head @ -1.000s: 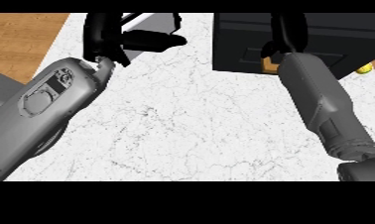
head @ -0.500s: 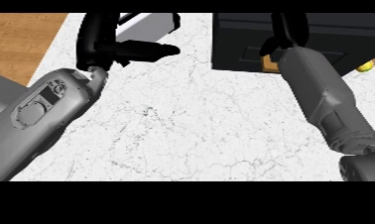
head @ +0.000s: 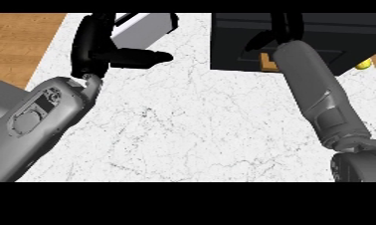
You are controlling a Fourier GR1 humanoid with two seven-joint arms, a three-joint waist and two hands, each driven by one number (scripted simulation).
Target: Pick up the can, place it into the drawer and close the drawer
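Note:
A black drawer box (head: 323, 32) stands at the counter's far right. My right hand (head: 285, 26) is over its top, with the grey forearm reaching up from the lower right and hiding a small part of it. A small orange-brown patch (head: 267, 62) shows at the box's front edge beside my right wrist; I cannot tell whether it is the can. No can shows clearly anywhere. My left hand (head: 94, 45) stands open at the far left, fingers up and thumb pointing right, holding nothing.
A light grey block (head: 150, 26) lies behind my left hand at the counter's back. A small yellow object (head: 361, 63) peeks out at the right edge by the box. The white marble counter (head: 198, 119) ends at a wooden floor (head: 26, 45) on the left.
My right forearm has pushed a little farther up over the black box. My left forearm has slid slightly back and to the left, with the hand's pose unchanged.

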